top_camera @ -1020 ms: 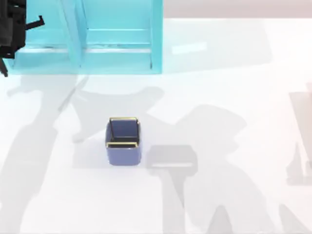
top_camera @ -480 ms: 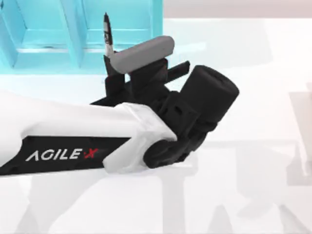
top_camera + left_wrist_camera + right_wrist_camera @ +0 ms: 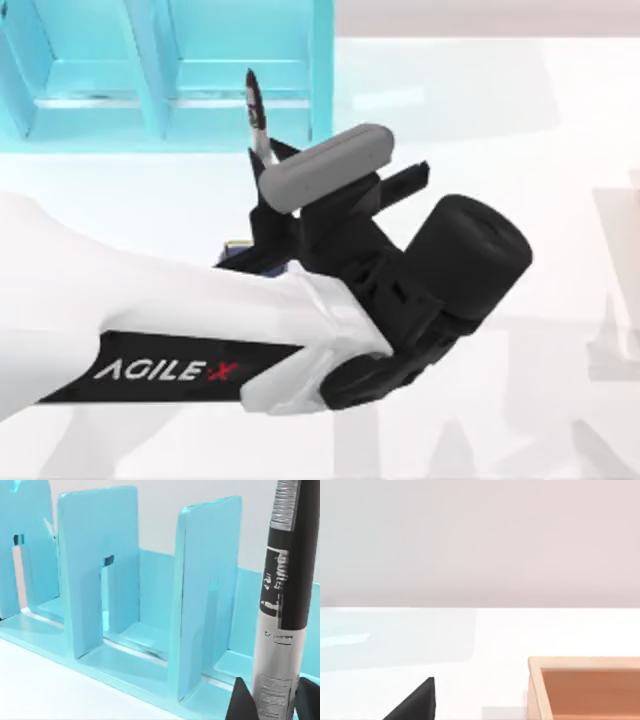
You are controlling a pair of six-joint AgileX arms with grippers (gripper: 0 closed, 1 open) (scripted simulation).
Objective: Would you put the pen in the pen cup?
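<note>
My left gripper (image 3: pixel 268 165) is shut on the pen (image 3: pixel 256 110), a thin black pen with a whitish band. The pen stands out of the jaws toward the back of the table, its pointed tip in front of the shelf unit. In the left wrist view the pen (image 3: pixel 282 605) rises upright out of my left gripper (image 3: pixel 272 706), between the two dark fingertips (image 3: pixel 240 702). The pen cup (image 3: pixel 236 246) lies under the left arm. Just a corner of its gold rim and dark-blue wall peeks out, slightly nearer than the gripper.
A large turquoise shelf unit (image 3: pixel 100 120) with upright dividers (image 3: pixel 100 580) runs along the back left of the table. My right gripper (image 3: pixel 415 705) is a dark wedge low in the right wrist view, near a light wooden box (image 3: pixel 585 687).
The left arm swung in from the far back left over the cup, covering it. Over the last half second it carried the pen a little to the right and nearer.
</note>
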